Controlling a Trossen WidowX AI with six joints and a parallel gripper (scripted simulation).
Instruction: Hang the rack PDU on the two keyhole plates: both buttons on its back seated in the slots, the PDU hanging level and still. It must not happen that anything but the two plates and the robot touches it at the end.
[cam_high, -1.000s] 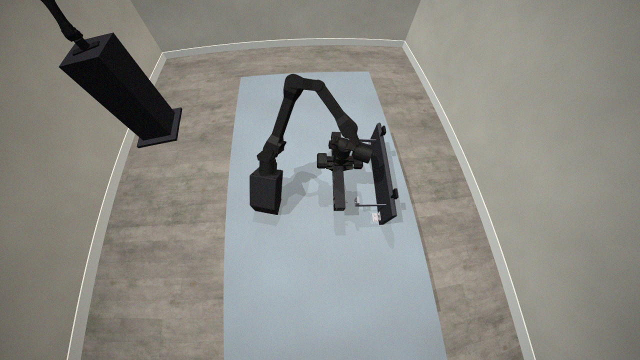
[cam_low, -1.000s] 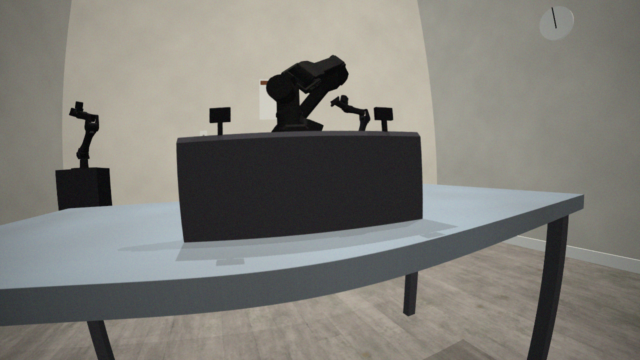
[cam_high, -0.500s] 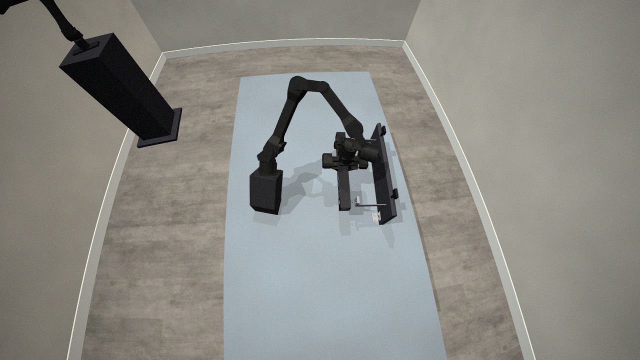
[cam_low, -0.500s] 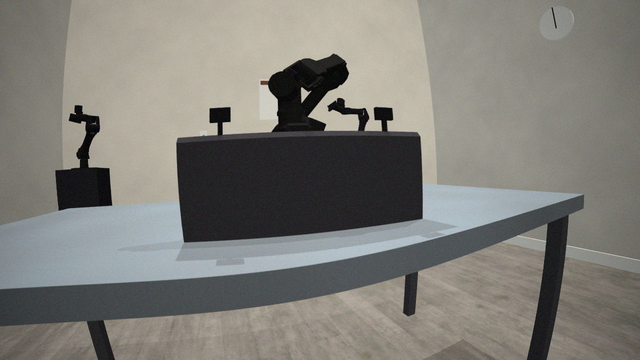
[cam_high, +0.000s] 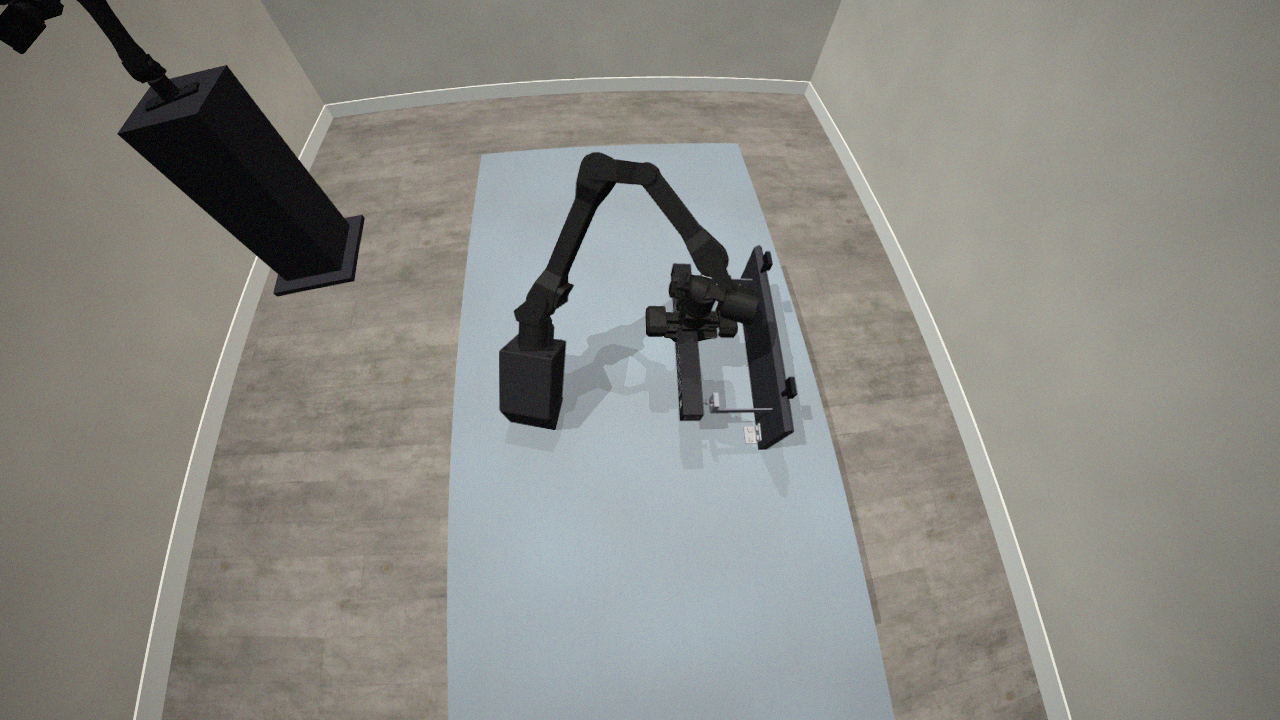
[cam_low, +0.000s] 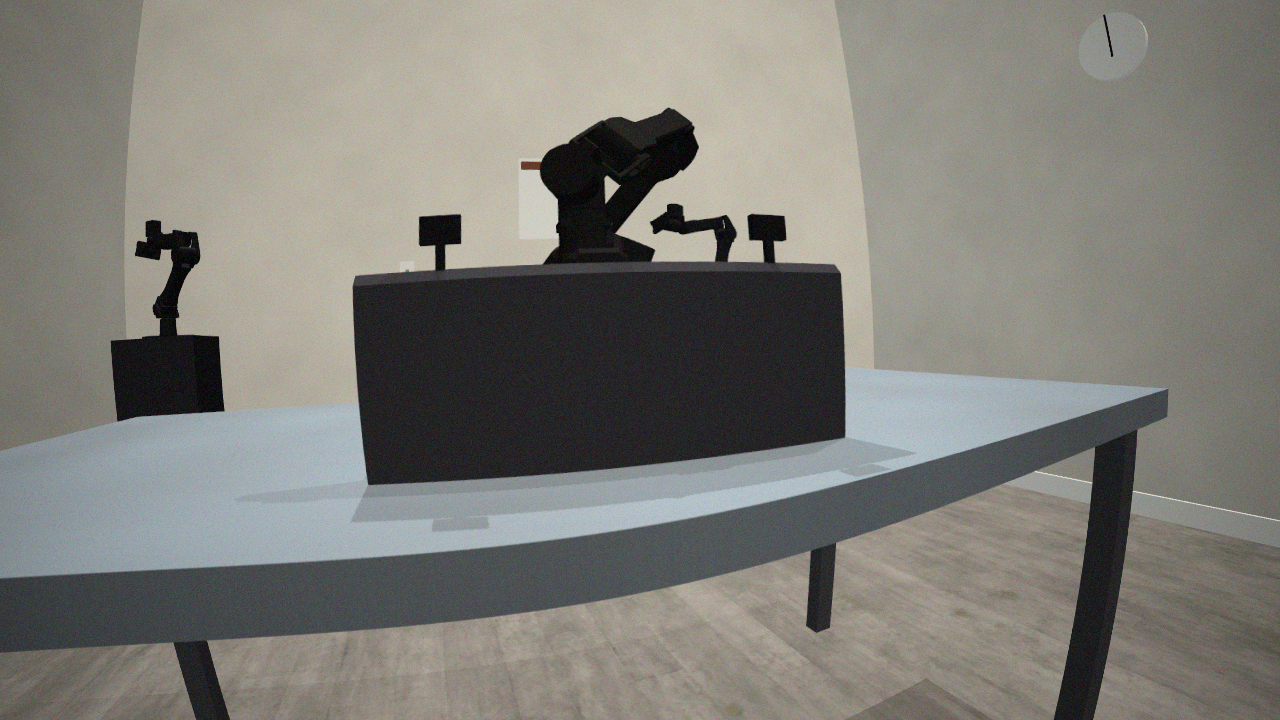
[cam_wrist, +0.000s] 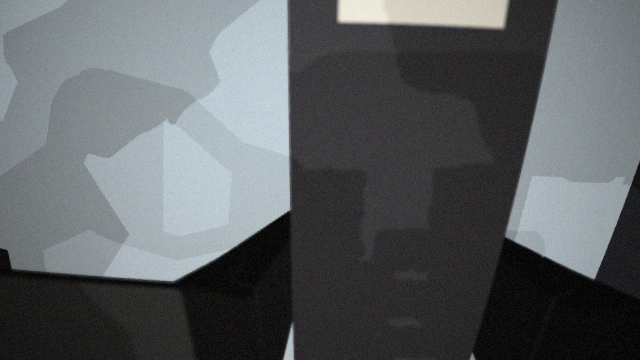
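Observation:
The rack PDU (cam_high: 688, 371) is a long dark bar. My gripper (cam_high: 687, 320) is shut on it near its middle and holds it above the blue table, roughly parallel to the upright dark backboard (cam_high: 770, 349). In the wrist view the PDU (cam_wrist: 410, 190) fills the middle between my two fingers, with a pale label (cam_wrist: 422, 12) at its top. One keyhole plate on a thin arm (cam_high: 735, 410) sticks out from the backboard's near end, just right of the PDU's near tip. The other plate is hidden behind my arm. From the exterior view the backboard (cam_low: 597, 367) hides the PDU.
My arm's base (cam_high: 531, 380) stands on the table left of the PDU. A tall dark pillar (cam_high: 234, 174) stands on the floor at the far left. Small brackets (cam_high: 788, 386) stand up from the backboard's top edge.

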